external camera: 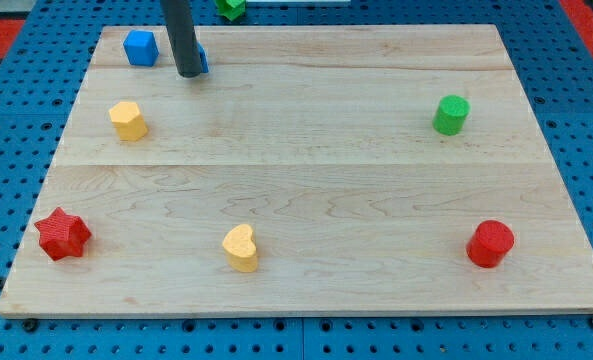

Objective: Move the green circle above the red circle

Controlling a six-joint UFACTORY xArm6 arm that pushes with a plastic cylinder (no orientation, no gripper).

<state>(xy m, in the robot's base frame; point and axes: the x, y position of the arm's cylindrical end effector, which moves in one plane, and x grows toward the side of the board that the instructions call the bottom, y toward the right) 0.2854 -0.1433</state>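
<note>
Landmark: green circle [451,115]. Bare board [306,150] lies between it and the red circle [490,244] below, and all along its left. Far left of it, my tip [189,75] stands touching a blue block [202,60], beside a blue cube [140,47].

Wooden board [306,180] on blue pegboard [16,320]
</note>
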